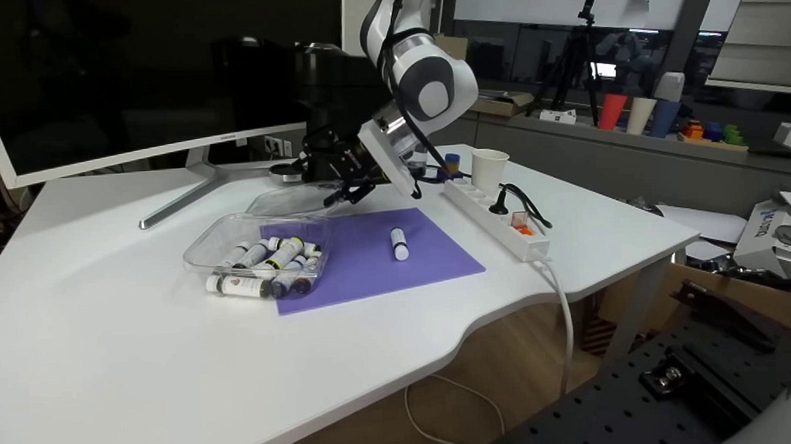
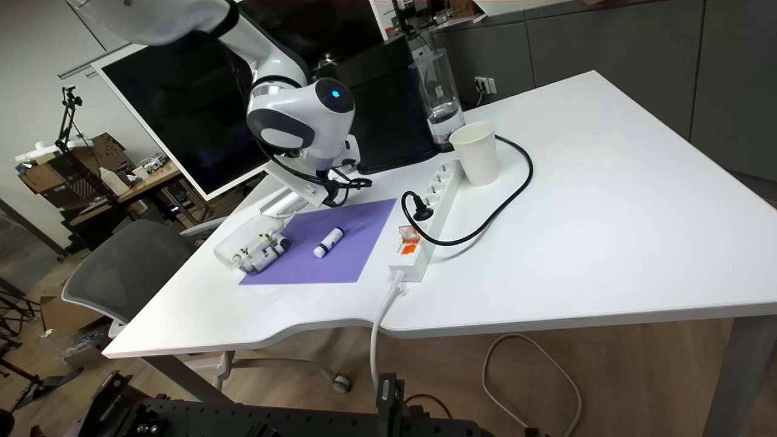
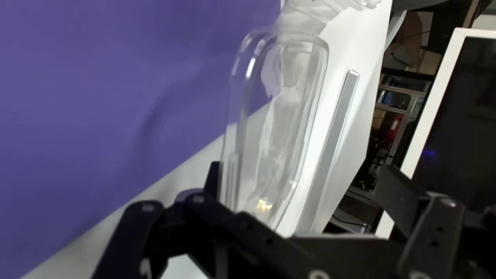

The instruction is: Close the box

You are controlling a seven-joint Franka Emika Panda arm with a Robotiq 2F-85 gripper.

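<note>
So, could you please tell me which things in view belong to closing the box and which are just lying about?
Part of the job:
- clear box, with small bottles inside
- clear lid, not shut
- gripper, jaws apart, close to the lid

Just lying about, it seems:
- loose bottle on the purple sheet
- paper cup
- power strip
- monitor

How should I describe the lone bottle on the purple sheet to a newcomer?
On the white table, find the purple sheet. The small white bottle lies on it, between the clear plastic box and the power strip. Unlike the box's bottles, it lies alone.
</note>
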